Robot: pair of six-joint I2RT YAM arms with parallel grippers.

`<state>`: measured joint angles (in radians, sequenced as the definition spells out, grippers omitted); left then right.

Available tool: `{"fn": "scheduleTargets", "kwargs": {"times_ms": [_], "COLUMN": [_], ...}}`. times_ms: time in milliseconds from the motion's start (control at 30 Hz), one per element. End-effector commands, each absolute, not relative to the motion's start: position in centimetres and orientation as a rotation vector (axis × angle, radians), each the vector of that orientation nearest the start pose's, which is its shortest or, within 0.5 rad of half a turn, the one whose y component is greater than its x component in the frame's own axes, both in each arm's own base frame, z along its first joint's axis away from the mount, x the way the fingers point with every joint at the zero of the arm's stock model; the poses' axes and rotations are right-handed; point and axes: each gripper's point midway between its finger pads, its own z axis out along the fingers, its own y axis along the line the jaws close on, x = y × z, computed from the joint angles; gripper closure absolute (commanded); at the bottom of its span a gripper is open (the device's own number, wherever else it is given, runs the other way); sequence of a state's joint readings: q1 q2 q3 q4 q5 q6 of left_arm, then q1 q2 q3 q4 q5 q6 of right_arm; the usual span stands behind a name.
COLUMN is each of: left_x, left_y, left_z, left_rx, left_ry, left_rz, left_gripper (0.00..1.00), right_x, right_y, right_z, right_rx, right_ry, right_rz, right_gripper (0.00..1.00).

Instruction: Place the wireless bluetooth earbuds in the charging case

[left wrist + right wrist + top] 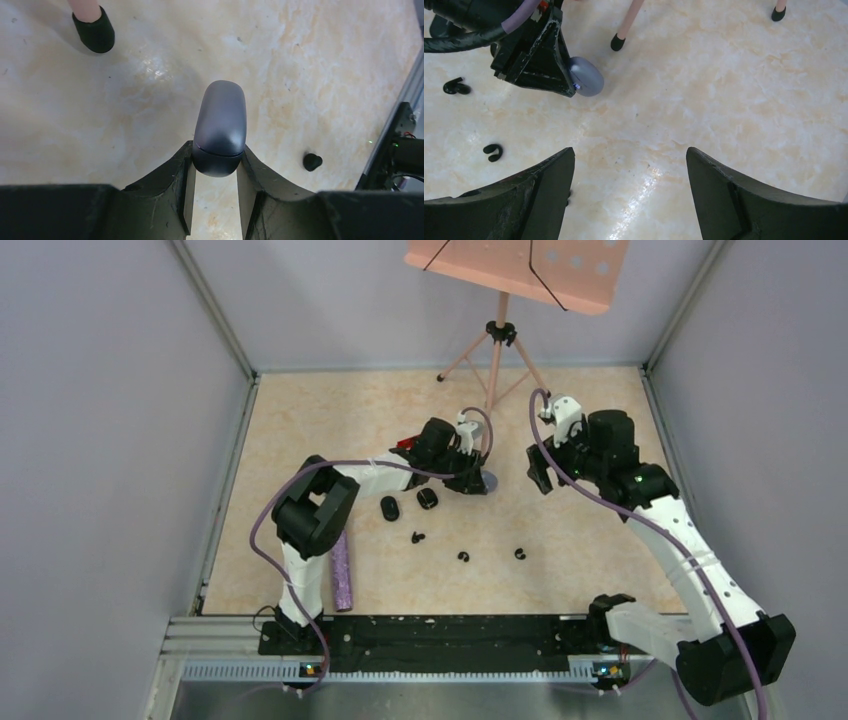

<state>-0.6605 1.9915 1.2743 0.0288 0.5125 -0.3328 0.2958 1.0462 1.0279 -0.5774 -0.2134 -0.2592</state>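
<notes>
Holding grey oval charging case (220, 120) in left claw (217, 155), pinched across one end, lid apparently shut. Right claw (629, 152) spread wide, empty, hovering just right of case. Black earbuds (463, 556) loose on surface (600, 540), on arm-base side of case, apart from it. Likely step: steadying case for opening. Keep left pinch firm, case low against surface. Bring right claw to lid edge opposite pinched end, not to body. Lift lid slowly to avoid twisting case out of grip.
</notes>
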Motion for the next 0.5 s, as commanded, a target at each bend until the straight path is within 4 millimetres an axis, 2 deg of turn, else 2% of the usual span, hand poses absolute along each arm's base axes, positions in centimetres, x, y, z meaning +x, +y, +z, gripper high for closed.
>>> {"fn": "scheduleTargets", "kwargs": {"times_ms": [0,67,167,267,433,467], "left_x": [35.0,34.8,34.7,34.5,35.0,35.1], "left_y": [-38.5,-38.6,-38.8,-38.5,-38.1,-37.9], "left_z": [6.9,6.8,6.5,5.4,5.4,5.6], "left_rx": [0.663,0.687,0.72,0.729,0.717,0.71], "left_ry": [2.281,2.273,2.262,2.3,2.307,2.309], "left_rz": [-0.977,-0.973,-0.957,-0.918,-0.868,-0.849], "left_gripper": [0.88,0.84,0.83,0.83,0.51,0.32], "right_x": [29.4,29.4,29.7,30.1,30.9,31.1], "right_y": [11.0,11.1,11.2,11.4,12.1,12.2], "right_z": [22.1,21.5,20.9,20.4,20.2,20.2], "right_rx": [-0.707,-0.717,-0.729,-0.739,-0.757,-0.76], "right_ry": [2.042,2.058,2.071,2.085,2.095,2.095], "right_rz": [0.205,0.209,0.209,0.218,0.243,0.243], "right_gripper": [0.18,0.18,0.18,0.18,0.18,0.18]}}
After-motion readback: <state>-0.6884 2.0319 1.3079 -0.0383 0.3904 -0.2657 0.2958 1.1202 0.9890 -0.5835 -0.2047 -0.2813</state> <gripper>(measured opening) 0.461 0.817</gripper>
